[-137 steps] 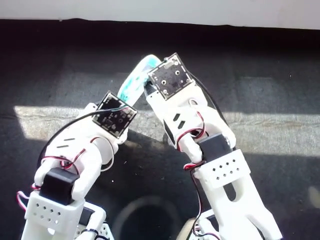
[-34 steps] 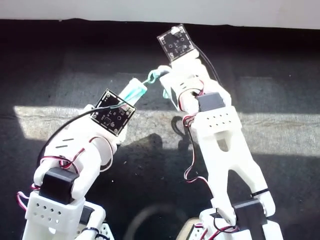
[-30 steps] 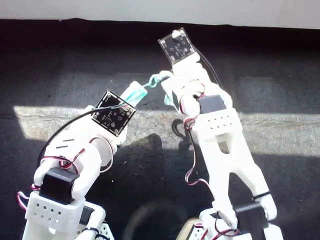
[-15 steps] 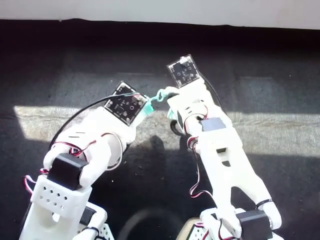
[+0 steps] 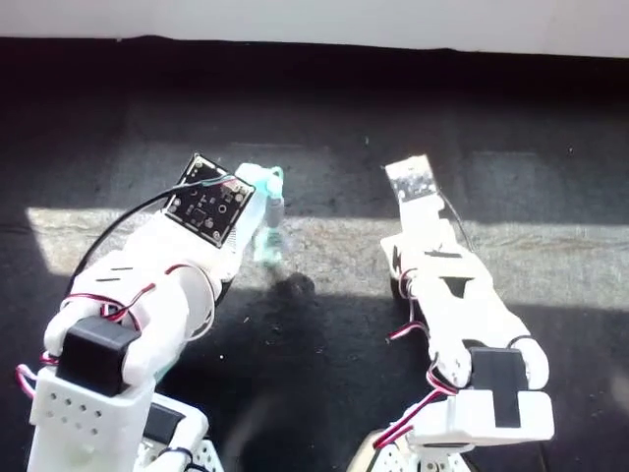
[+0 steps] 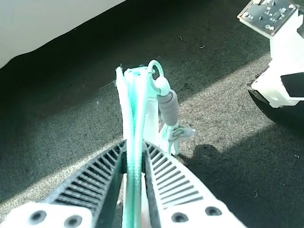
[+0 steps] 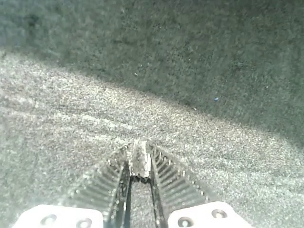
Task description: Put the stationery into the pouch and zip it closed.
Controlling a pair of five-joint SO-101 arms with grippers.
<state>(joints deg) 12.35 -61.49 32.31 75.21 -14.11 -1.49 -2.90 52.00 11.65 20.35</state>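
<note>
Left wrist view: shows the left claw (image 6: 135, 142) clenched on one thin edge of the mint pouch (image 6: 135, 104), held edge-on above the counter (image 6: 71, 118), with the zipper pull (image 6: 160, 85) and its grey cord (image 6: 168, 107) dangling loose at the far end. Seen from the high view, sits at about 10 o'clock of centre, just ahead of the left arm (image 5: 147, 305). Over in the right wrist view, finds the right claw (image 7: 138, 152) clamped tight on nothing, low over bare counter. Risks dropping the pouch: pinched by a narrow seam alone, likely to slide out or twist round under its own weight on any jolt. Risks an unfinished zip too; cannot tell from these angles whether run fully to the end, nor whether filled, hence a possible spill through any gap on tilting. Could also snag the loose cord on the ribbed fingers (image 6: 166, 175) while setting down. Against 4.6 s ago: no longer two arms huddled over the pouch near centre. Against a second ago: no more right arm (image 5: 462, 305) stretched toward 12 o'clock, tugging the pull on a taut cord; released since and folded back toward 3 o'clock, with left arm and pouch swung from centre toward 10 o'clock.
</note>
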